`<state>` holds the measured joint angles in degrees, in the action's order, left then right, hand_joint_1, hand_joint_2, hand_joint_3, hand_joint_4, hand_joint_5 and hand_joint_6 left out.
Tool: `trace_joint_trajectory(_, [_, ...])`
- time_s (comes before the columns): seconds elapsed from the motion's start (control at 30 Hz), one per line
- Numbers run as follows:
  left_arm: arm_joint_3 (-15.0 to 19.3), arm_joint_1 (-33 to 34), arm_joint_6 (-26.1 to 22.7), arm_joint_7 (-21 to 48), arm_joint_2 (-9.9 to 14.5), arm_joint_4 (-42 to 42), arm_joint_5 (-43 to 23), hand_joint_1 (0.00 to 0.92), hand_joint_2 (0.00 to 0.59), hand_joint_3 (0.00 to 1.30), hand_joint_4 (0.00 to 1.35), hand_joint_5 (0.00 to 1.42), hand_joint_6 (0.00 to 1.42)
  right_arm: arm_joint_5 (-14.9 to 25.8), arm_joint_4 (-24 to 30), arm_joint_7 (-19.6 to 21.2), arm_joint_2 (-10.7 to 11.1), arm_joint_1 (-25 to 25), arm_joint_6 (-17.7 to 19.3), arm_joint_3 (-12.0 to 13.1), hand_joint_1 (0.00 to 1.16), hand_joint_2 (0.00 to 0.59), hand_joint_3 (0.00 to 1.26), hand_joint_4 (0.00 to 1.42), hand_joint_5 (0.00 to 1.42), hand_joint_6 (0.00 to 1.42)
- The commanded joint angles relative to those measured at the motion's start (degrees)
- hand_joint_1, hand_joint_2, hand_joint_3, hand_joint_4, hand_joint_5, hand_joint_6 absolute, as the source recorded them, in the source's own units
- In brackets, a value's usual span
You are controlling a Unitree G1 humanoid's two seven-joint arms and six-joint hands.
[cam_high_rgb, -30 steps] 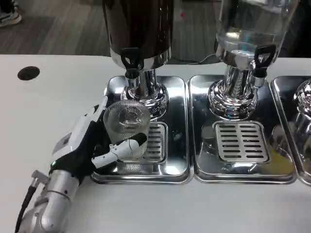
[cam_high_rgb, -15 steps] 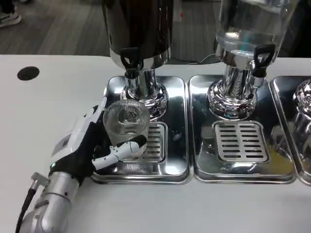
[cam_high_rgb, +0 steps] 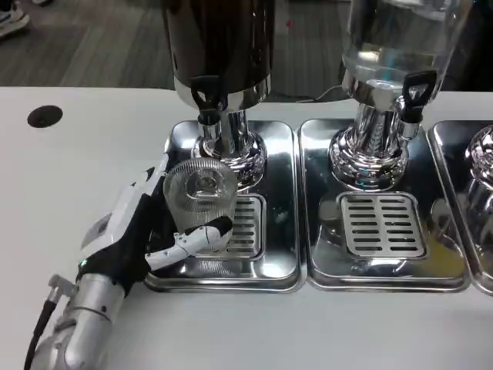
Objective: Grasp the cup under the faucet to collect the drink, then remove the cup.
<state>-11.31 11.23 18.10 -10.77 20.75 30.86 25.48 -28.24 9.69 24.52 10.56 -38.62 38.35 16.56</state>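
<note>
A clear ribbed cup (cam_high_rgb: 201, 199) is upright over the left drip tray (cam_high_rgb: 271, 266), just in front of and below the black faucet (cam_high_rgb: 206, 98) of the dark dispenser (cam_high_rgb: 219, 46). My left hand (cam_high_rgb: 142, 231) is open around the cup from its left side, the thumb across the cup's front and the fingers behind it. The cup looks empty, and whether its base touches the grate is hidden by the thumb.
A second dispenser (cam_high_rgb: 400, 46) with a clear tank and black faucet stands on the middle tray (cam_high_rgb: 383, 223). A third tray (cam_high_rgb: 477, 200) is cut off at the right edge. A black hole (cam_high_rgb: 45, 116) marks the white table at far left.
The cup and my left hand have stayed in place; the hand is still open.
</note>
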Motion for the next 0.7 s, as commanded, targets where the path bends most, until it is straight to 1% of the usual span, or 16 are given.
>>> trace_joint_trajectory(0.03, [0.28,-0.59,-0.91,0.01,0.9,-0.64,0.85,0.205,0.005,0.0,0.0,0.0,0.0,0.64,0.01,-0.27,-0.28,-0.31,1.02,0.63,0.65,0.586,0.45,0.35,0.3,0.2])
trace_joint_trajectory(0.3, [-0.39,-1.24,-3.44,1.95,2.1,-2.53,1.29,0.203,0.0,0.0,0.0,0.0,0.0,0.68,-0.06,-0.31,-0.3,-0.15,1.07,0.61,0.65,0.586,0.46,0.35,0.3,0.2])
trace_joint_trajectory(0.4, [-0.02,-2.03,-3.95,3.23,2.74,-3.96,0.62,0.206,0.0,0.0,0.0,0.0,0.0,0.67,-0.11,-0.3,-0.33,-0.1,1.05,0.58,0.65,0.586,0.46,0.35,0.3,0.2])
trace_joint_trajectory(0.57, [2.85,-4.99,-4.14,3.98,3.68,-8.33,-1.43,0.199,0.0,0.0,0.0,0.0,0.0,0.75,-0.57,-0.27,-0.44,-0.09,1.16,0.61,0.65,0.586,0.46,0.35,0.3,0.2])
trace_joint_trajectory(0.7, [5.46,-7.7,-4.62,5.33,4.48,-13.68,-3.13,0.179,0.0,0.0,0.0,0.0,0.0,0.68,-0.74,-0.35,-0.64,-0.05,1.26,0.6,0.65,0.586,0.46,0.36,0.3,0.2])
